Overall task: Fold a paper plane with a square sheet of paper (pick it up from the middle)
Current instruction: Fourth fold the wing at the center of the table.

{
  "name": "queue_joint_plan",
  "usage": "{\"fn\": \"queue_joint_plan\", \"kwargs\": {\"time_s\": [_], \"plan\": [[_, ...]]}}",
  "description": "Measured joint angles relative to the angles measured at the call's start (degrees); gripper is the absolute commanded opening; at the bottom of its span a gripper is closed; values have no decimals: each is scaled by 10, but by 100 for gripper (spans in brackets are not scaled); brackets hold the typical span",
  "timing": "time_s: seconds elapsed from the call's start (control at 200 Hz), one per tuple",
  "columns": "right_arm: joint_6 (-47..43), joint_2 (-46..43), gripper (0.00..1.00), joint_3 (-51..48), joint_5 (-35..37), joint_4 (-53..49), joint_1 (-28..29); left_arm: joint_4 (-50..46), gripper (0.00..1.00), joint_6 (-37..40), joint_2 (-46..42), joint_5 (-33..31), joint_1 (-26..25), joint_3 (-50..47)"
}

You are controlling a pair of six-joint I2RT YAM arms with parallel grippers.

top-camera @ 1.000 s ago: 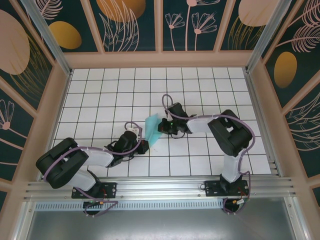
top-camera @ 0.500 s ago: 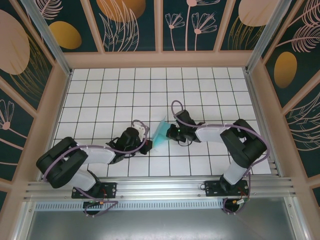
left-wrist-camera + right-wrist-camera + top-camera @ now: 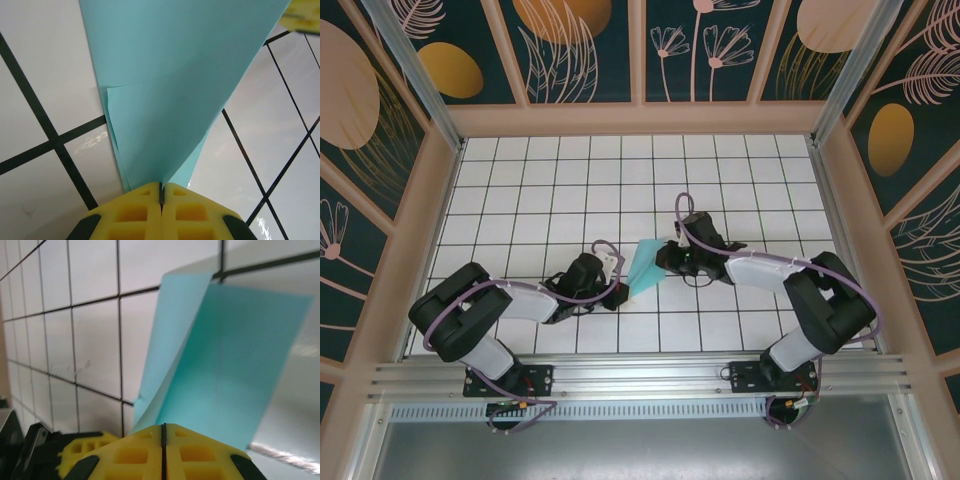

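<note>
The square sheet of paper (image 3: 645, 264) is on the tiled table (image 3: 520, 200), partly raised between the two arms near the middle of the floor, and the left claw has it. The left gripper (image 3: 623, 291) is pinched tight on the narrow near-left corner, pads meeting with just the paper between them. The right gripper (image 3: 663, 262) is slightly open at the far-right edge. So the sheet's long axis runs diagonally, from the left claw up and away toward the right one, fanning wider as it goes. The left wrist view shows two layers overlapping, possibly a fold, though it's hard to say whether it's a crisp crease or a loose bend. Neither arm is nearer; the next move depends on that diagonal span.
</note>
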Motion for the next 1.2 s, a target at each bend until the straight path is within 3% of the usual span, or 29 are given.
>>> {"fn": "queue_joint_plan", "kwargs": {"time_s": [0.44,0.851,1.201], "plan": [[16,84,9,14,-61,78,18,92,0,-99,24,32,3,-27],[20,130,9,47,-70,92,29,136,0,-168,30,36,7,-46],[11,61,11,33,-45,86,30,136,0,-202,31,32,7,-46]]}}
